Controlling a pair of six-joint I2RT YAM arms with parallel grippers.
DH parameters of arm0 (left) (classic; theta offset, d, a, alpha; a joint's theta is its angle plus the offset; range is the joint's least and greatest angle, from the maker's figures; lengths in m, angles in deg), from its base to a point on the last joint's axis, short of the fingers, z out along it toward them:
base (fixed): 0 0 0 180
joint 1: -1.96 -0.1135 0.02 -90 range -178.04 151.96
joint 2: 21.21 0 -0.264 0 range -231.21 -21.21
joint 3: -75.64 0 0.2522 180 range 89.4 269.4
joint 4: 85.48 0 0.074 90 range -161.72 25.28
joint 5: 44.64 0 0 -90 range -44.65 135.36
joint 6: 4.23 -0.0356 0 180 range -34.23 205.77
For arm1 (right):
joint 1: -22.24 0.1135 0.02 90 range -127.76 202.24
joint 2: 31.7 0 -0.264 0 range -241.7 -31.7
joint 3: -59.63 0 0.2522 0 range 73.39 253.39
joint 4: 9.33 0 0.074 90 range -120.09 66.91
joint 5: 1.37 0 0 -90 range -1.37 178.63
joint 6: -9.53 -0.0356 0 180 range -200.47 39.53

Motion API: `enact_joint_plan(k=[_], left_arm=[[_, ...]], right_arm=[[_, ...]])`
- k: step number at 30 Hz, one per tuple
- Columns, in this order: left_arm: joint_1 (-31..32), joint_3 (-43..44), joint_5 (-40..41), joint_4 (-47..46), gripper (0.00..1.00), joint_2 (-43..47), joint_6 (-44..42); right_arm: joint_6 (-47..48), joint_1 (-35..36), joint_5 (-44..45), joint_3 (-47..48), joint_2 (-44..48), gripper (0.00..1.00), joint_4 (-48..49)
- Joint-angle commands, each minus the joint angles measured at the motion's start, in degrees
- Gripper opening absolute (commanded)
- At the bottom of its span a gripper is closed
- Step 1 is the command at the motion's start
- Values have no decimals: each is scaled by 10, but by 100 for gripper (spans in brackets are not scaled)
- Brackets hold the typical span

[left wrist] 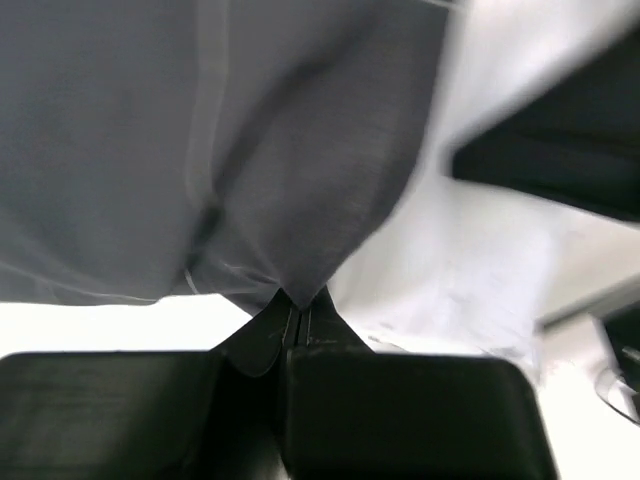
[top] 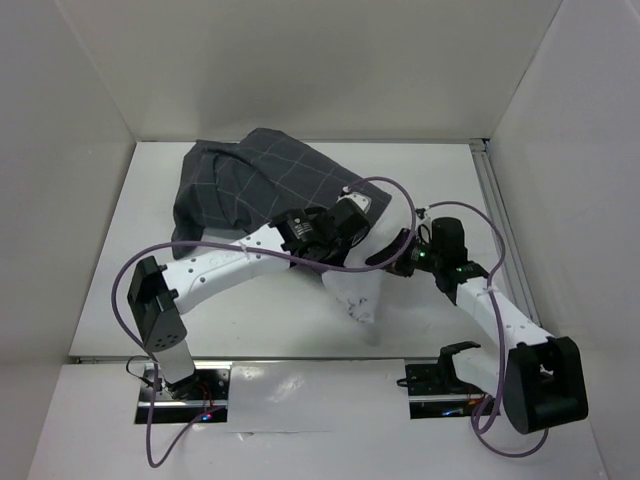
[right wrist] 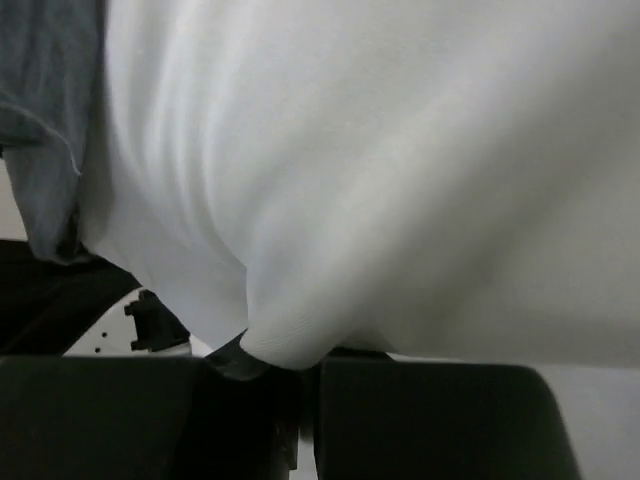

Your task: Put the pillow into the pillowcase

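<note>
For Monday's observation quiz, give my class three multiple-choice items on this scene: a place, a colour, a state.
1. Where is the pillowcase? A) over the far-left end of the pillow B) under its near end C) lying apart from it
2. Pillowcase colour? A) red B) dark grey, pale grid C) plain white
3. What does the left gripper pinch? A) nothing B) the pillow C) the pillowcase
Key: 1A, the top view shows it there; 2B, pale lines cross the grey cloth; 3C, grey cloth is clamped in it.
</note>
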Motion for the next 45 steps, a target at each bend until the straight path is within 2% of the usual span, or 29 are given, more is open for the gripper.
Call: enact_joint_plan(k=[1, 6, 8, 11, 12, 17, 19, 20, 22, 23, 24, 25, 26, 28, 29, 30, 33, 34, 35, 37, 38, 41, 45], left_arm=[[21, 64, -160, -91, 0, 39, 4], [21, 143, -240, -96, 0, 46, -28], [16, 163, -281, -96, 0, 46, -28], [3, 173, -323, -110, 0, 54, -22], [-4, 150, -345, -131, 0, 54, -7], [-16, 50, -431, -213, 0, 74, 44], [-33, 31, -451, -219, 0, 74, 44], [-42, 25, -437, -193, 1, 74, 44], [-79, 17, -428, -176, 11, 80, 30], [-91, 17, -428, -167, 20, 89, 24], [-100, 17, -436, -159, 37, 89, 19], [-115, 35, -449, -148, 69, 89, -2], [-121, 52, -449, -131, 78, 89, -10], [-139, 116, -418, -64, 88, 74, -33], [-148, 136, -407, -46, 87, 61, -39], [-155, 151, -394, -31, 81, 61, -45], [-184, 193, -312, 11, 48, 39, -57], [-189, 203, -260, 24, 51, 31, -63], [-199, 225, -228, 58, 59, 19, -63], [-206, 244, -168, 93, 76, -26, -63], [-214, 250, -125, 105, 78, -42, -63], [-221, 236, -86, 127, 78, -88, -63], [-227, 204, -66, 133, 78, -111, -57]], right_arm=[[-10, 12, -25, 72, -25, 0, 108], [-48, 19, -39, 140, -4, 0, 144], [-62, 34, -15, 140, 3, 0, 159], [-85, 76, 20, 85, -11, 0, 220], [-112, 97, 27, 48, -37, 0, 283], [-183, 162, 69, -21, -146, 0, 465], [-220, 167, 70, -43, -179, 0, 540], [-229, 167, 70, -51, -179, 0, 557], [-229, 172, 70, -56, -168, 0, 547], [-219, 179, 79, -56, -158, 0, 528], [-209, 180, 85, -56, -146, 0, 509], [-187, 186, 93, -56, -124, 0, 466], [-173, 195, 93, -56, -111, 0, 442], [-130, 215, 117, -56, -76, 0, 371], [-115, 224, 124, -56, -66, 0, 350], [-101, 232, 142, -56, -57, 0, 329], [-42, 267, 187, -56, -29, 0, 232], [-18, 267, 194, -51, -29, 8, 207], [-6, 274, 202, -51, -22, 25, 152], [15, 274, 234, -36, -2, 68, 104], [27, 274, 252, -31, 18, 88, 55], [47, 259, 293, -11, 51, 97, -13], [59, 209, 291, 8, 81, 98, -45]])
